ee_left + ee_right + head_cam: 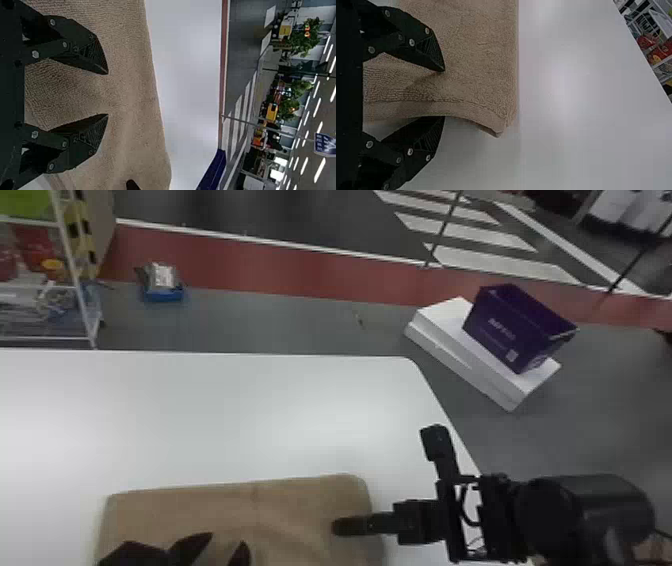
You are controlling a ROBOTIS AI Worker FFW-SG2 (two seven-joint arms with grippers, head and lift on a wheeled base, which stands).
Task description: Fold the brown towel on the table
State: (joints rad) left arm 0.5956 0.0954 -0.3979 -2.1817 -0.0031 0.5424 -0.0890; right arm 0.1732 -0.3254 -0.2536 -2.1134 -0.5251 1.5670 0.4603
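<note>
Head view: L gripper (pixel 227 539) over towel (pixel 165 510); R gripper (pixel 352 526) at its R edge

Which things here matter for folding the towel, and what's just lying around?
For the job:
- brown towel
- white table
- left hand
- right hand

Just lying about:
- purple bin
- white box under it
- blue box on the floor

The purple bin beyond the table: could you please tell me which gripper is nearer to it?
Right: the right gripper is over the right edge of the towel, toward the bin; the left gripper is farther left, over the towel.
</note>
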